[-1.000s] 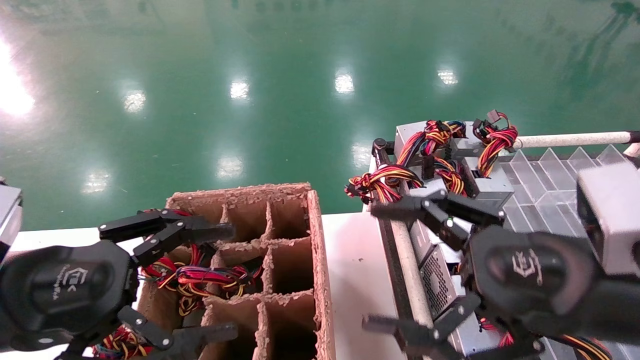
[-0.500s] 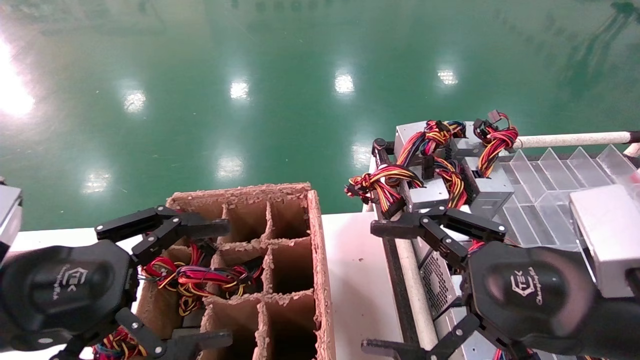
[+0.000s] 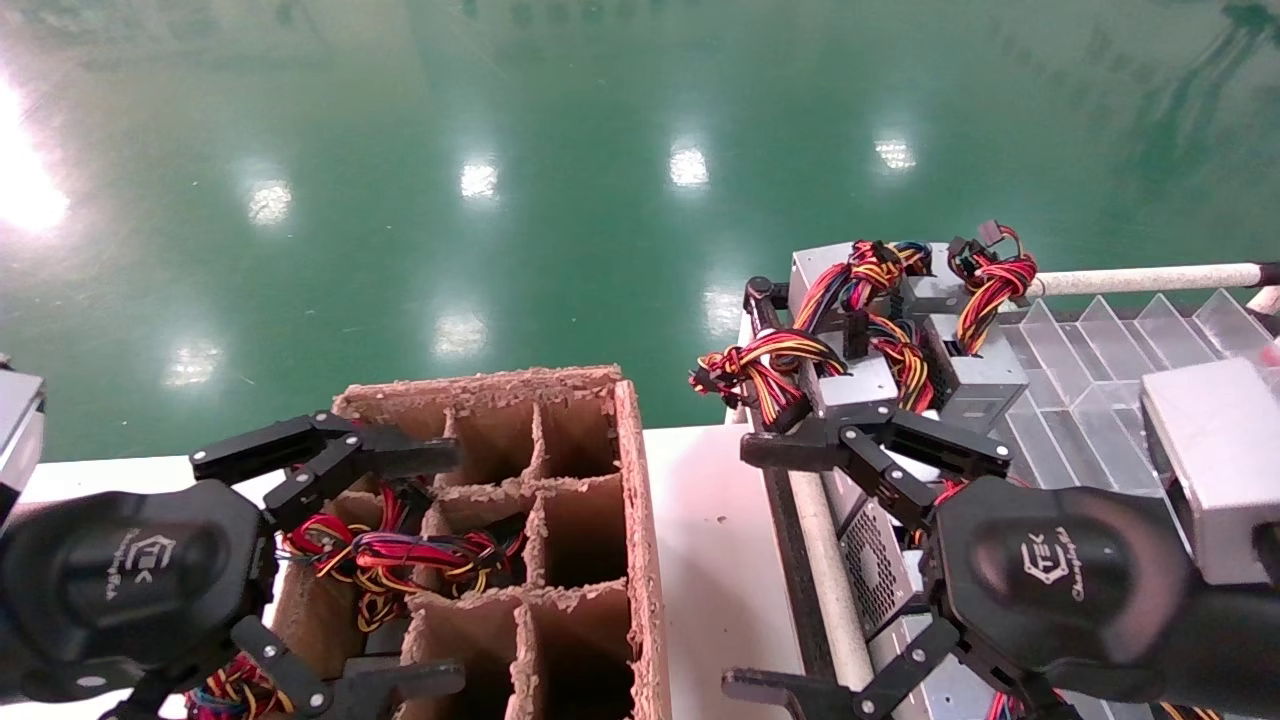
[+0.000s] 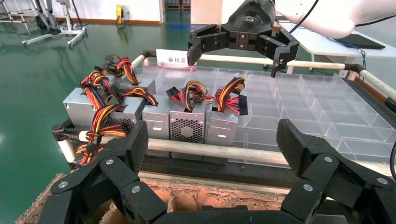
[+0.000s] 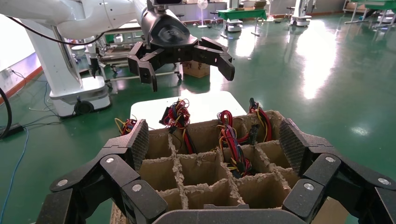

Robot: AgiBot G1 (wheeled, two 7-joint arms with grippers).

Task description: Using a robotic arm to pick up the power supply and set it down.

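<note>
We see a glossy green floor (image 3: 560,200) mirroring the ceiling lights. The divider box (image 3: 560,480) is brown cardboard, matt, its cut edges rough and crumbly. The power supplies (image 4: 187,123) are dull silver sheet metal with punched grilles and plastic-coated wires. Clear glossy plastic forms the tray (image 3: 1100,360) on the right. Both gripper heads (image 3: 1050,570) are smooth black plastic, faintly shiny.
</note>
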